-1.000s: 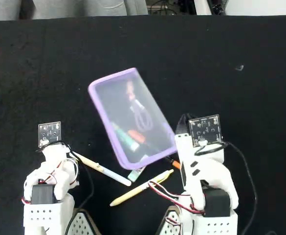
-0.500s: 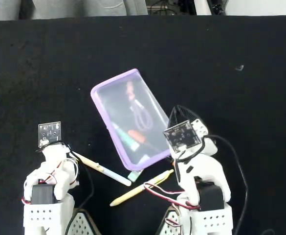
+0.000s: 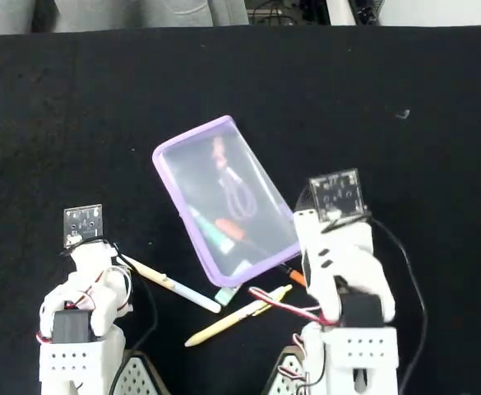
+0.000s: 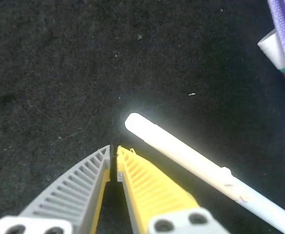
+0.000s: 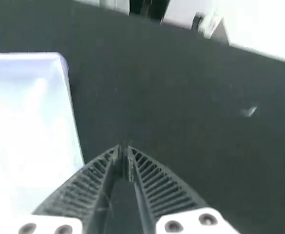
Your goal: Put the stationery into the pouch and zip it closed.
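Plain black worktop [image 3: 404,99] here, with both arms parked at the near edge. On the near left, the left tool [image 4: 114,158] points down at the cloth with its fingers pressed together on nothing. The blunt end of the white pen [image 4: 191,163] lies just beside the tips, not between them, so I'd guess it has to open up before it can grab anything. That pen runs off to the right toward a yellow pen [image 3: 236,317], and both lie loose just short of the pouch's near end. There's also an orange bit [image 3: 293,274] poking out by the right arm. The right tool [image 5: 124,155] is closed on nothing too, sitting just off the right edge of the pouch [image 3: 224,193]. Looks to me like it's there to steady or nudge the thing rather than pick it up. The pouch itself lies flat and skewed mid-worktop, clear with a purple rim, near end aimed at the pens. It already has a few colourful bits inside. Can't tell how far the zip is open. Farther back it's just bare cloth.
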### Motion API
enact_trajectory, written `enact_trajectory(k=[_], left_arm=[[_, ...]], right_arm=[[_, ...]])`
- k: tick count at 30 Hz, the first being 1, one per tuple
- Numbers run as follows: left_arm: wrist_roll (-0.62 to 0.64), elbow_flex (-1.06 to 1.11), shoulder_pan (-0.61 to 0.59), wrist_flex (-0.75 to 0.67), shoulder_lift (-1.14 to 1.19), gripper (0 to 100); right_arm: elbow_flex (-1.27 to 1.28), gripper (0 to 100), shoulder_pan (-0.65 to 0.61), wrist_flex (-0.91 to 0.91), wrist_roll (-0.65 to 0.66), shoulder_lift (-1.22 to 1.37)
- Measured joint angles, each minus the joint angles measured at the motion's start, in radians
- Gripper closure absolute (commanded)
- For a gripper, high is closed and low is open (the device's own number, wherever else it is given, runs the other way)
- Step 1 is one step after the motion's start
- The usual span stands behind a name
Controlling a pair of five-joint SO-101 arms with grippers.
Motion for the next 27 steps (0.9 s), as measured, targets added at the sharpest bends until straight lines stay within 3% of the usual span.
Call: enact_trajectory(k=[7,13,27], left_arm=[[0.0,0.0,0.0,0.0,0.0,97],[0.0,0.0,0.084,0.0,0.0,97],[0.0,0.0,0.13,0.0,0.0,97]], right_arm=[[0.021,98.3,0.0,-0.149,-0.009,0.204],[0.061,98.3,0.063,-0.241,-0.011,0.233],[0.08,98.3,0.11,-0.262,-0.041,0.239]])
